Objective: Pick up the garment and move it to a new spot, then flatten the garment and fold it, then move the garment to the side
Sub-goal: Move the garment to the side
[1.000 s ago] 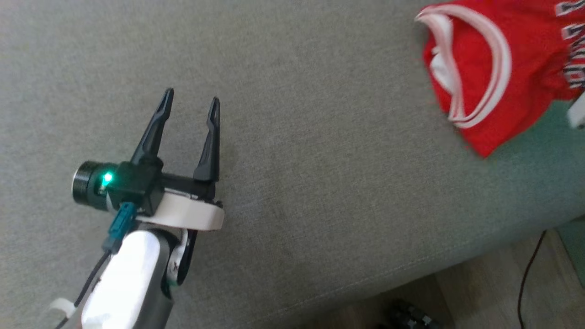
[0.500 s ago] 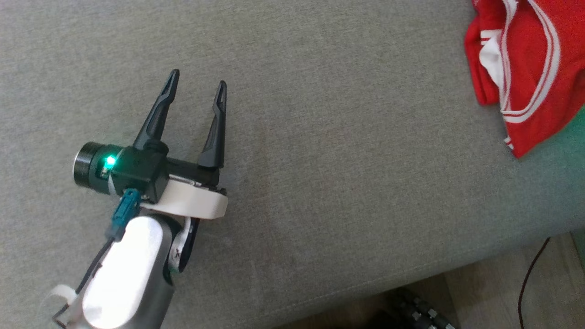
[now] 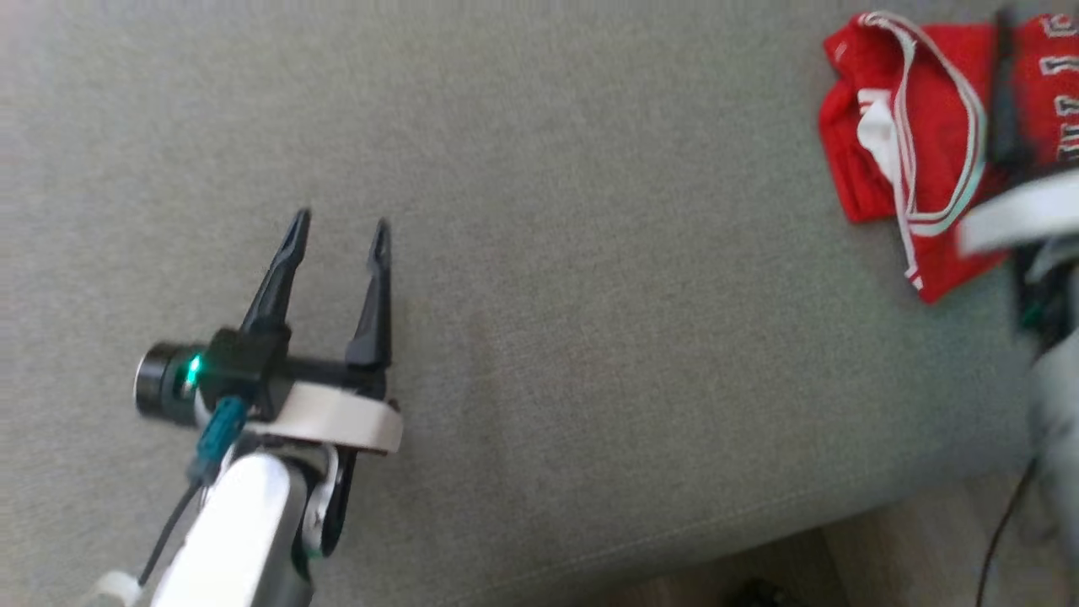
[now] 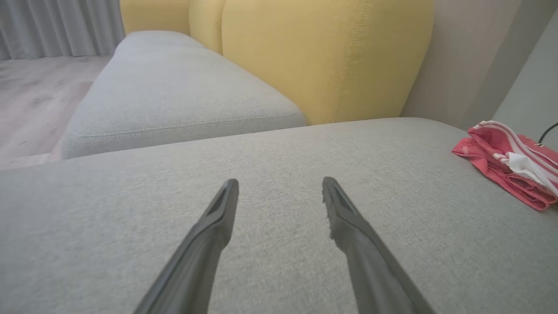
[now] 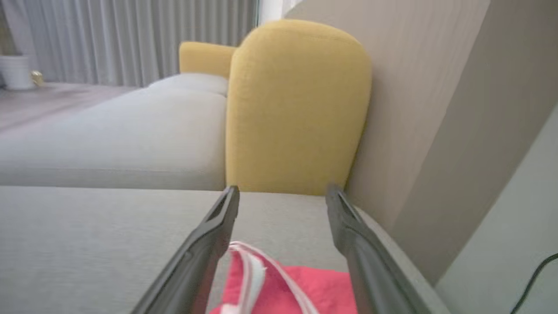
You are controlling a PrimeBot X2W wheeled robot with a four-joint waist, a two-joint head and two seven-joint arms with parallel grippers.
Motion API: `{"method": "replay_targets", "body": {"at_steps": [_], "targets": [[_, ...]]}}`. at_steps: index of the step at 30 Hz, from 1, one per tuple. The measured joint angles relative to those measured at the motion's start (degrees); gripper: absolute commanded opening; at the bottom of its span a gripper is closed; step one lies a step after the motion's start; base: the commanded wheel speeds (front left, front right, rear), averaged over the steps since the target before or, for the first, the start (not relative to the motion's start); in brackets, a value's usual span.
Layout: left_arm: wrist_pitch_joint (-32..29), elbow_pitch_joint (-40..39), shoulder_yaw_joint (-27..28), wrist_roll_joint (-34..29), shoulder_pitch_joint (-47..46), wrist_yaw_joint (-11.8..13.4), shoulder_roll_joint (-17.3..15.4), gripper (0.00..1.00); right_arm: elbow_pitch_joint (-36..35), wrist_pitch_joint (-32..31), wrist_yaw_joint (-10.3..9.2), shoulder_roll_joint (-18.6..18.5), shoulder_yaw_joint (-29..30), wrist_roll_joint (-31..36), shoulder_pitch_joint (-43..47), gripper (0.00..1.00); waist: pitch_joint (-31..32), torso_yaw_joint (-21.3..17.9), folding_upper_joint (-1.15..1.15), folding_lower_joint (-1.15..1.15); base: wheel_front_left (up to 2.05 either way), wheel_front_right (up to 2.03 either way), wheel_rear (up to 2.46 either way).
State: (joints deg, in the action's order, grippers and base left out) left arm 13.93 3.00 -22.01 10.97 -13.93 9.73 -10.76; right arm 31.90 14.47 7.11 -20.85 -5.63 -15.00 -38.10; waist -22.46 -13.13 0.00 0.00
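Your left hand [image 3: 337, 229] wide at lower left, red garment [image 3: 877, 126] well apart at upper right on the sofa [image 3: 590, 295], your right hand [image 5: 283, 192] wide over it, lettering [image 3: 1069, 126] too blurred to read.

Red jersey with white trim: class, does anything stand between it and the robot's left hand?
Nothing visible does: the grey fabric cushion runs unbroken from the open left hand to the red jersey with white trim.
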Motion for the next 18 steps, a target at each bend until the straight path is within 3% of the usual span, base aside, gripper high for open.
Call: {"method": "replay_targets", "body": {"at_steps": [9, 18], "targets": [[0.36, -0.4, 1.9, 1.96, 4.93, 1.51, -0.18, 1.0, -20.67, -1.44, 0.0, 11.22, -0.02, 2.63, 22.45, 1.0, 6.12, 3.98, 0.0, 0.0, 0.0, 0.0, 0.0], [0.37, -1.24, 3.07, 3.5, 10.05, 2.2, -0.15, 1.0, -29.16, -6.13, 0.0, 14.9, 0.7, 4.6, 31.04, 1.0, 11.74, 8.4, 0.0, 0.0, 0.0, 0.0, 0.0]]}}
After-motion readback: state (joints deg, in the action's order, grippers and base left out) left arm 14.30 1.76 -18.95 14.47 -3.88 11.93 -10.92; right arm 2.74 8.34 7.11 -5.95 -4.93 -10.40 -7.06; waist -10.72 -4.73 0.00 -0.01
